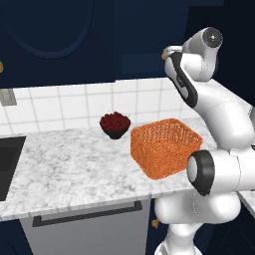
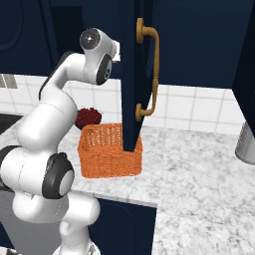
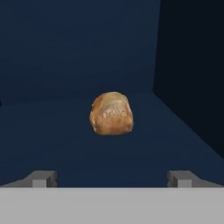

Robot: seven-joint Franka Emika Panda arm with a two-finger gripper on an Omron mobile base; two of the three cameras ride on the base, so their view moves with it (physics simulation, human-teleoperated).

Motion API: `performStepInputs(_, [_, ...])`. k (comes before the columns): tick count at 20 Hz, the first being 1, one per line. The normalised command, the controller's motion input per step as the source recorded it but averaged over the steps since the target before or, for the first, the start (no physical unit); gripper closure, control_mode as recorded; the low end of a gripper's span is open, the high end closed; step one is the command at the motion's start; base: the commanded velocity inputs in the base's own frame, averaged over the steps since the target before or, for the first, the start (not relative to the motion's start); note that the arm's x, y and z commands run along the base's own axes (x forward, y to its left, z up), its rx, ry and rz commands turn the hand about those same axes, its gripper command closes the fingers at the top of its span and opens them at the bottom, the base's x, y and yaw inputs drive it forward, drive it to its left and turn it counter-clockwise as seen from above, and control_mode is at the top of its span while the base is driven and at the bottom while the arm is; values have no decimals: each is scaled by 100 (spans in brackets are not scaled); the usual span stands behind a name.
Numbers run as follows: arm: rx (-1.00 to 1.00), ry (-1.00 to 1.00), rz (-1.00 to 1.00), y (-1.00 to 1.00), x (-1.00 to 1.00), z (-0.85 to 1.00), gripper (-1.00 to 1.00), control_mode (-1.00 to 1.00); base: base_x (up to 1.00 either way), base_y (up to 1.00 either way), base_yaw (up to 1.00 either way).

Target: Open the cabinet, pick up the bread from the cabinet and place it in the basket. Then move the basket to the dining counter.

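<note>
The tan-brown bread (image 3: 111,113) lies on the floor of the dark navy cabinet (image 3: 65,52). My gripper (image 3: 113,179) is open, and its fingertips (image 3: 43,178) stand wide apart a short way in front of the bun without touching it. The cabinet door (image 2: 130,74) is swung open, edge-on, with its brass handle (image 2: 154,69) facing out. My arm (image 1: 199,74) reaches up into the cabinet behind that door. The orange mesh basket (image 1: 166,147) stands empty on the marble worktop (image 1: 74,164) below, partly hidden by the door in the right base view. The dining counter is out of view.
A dark bowl of red berries (image 1: 115,123) sits just left of the basket, against the tiled wall. A sink (image 1: 6,164) lies at the far left, and a grey front with a dark bar handle (image 1: 87,214) runs below. A metal vessel (image 2: 246,142) stands at the far right.
</note>
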Motion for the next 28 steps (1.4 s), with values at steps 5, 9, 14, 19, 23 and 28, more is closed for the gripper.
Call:
performStepInputs(5, [0, 0, 0, -1, 34, -8, -100, -100, 0, 0, 0])
performStepInputs(9, [0, 0, 0, -5, 34, -5, -100, -100, 0, 0, 0])
performStepInputs(14, [0, 0, 0, -6, 36, -8, -100, -100, 0, 0, 0])
performStepInputs(19, [0, 0, 0, -8, 33, -2, -100, -100, 0, 0, 0])
performStepInputs(23, [0, 0, 0, -10, 23, -4, -100, -100, 0, 0, 0])
performStepInputs(28, [0, 0, 0, -4, 24, -7, -100, -100, 0, 0, 0])
